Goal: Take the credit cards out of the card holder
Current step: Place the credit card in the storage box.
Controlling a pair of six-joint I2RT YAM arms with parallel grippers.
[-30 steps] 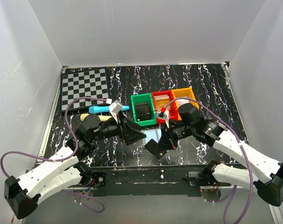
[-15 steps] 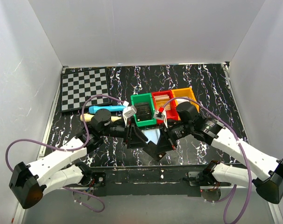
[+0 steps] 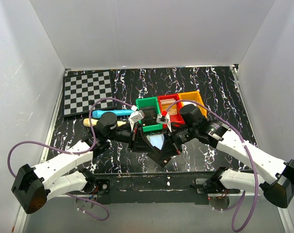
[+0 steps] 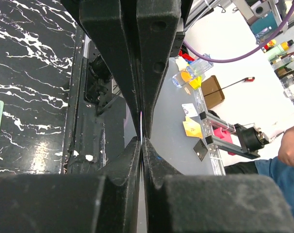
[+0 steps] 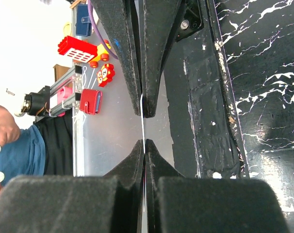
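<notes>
The card holder (image 3: 157, 141) hangs in the air between the two arms, just in front of the bins. A flat pale-blue thing lies on the table behind it and a dark flap (image 3: 164, 156) droops toward the near edge. My left gripper (image 3: 140, 141) is shut on the holder's left side and my right gripper (image 3: 170, 143) on its right side. In the left wrist view the gripper (image 4: 141, 139) pinches a hair-thin edge (image 4: 141, 116). The right gripper (image 5: 144, 141) pinches the same thin sheet (image 5: 142, 109) in the right wrist view. I cannot make out any credit cards as separate from the holder.
Green (image 3: 139, 103), red (image 3: 167, 97) and orange (image 3: 191, 94) bins stand in a row just behind the grippers. A checkerboard (image 3: 88, 92) lies at the back left. A blue tool (image 3: 110, 113) and a wooden piece (image 3: 88, 122) sit beside the left arm.
The left arm swung right to meet the right gripper, and its open jaws closed on the holder's free side. The right gripper stayed shut and shifted slightly back.
</notes>
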